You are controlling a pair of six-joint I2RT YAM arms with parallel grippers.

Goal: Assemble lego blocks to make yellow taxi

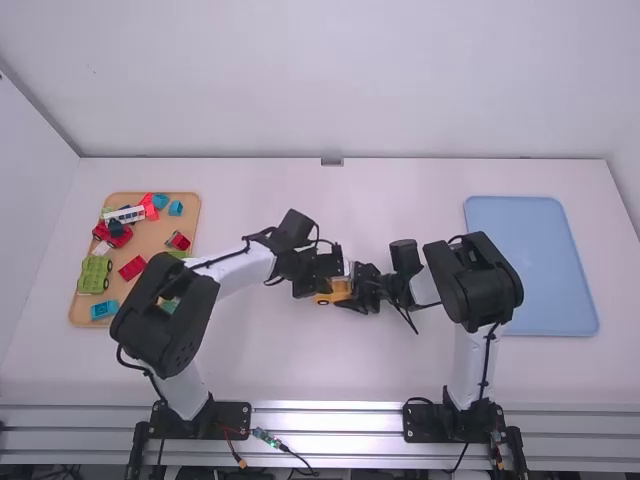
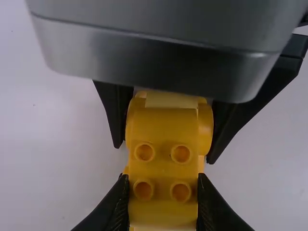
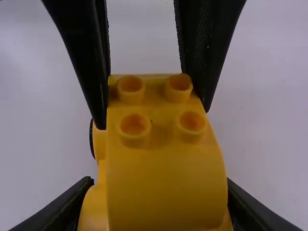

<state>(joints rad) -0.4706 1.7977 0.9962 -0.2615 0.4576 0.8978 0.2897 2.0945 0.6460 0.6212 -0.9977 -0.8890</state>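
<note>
Gripping curved yellow block [image 2: 163, 168], 4 round studs [image 2: 181, 154]

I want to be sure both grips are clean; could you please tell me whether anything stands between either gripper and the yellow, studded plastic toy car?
Nothing visible does: on the yellow toy car, the left gripper has its fingers against the studded end's sides, the right gripper against the rounded part's sides.
</note>
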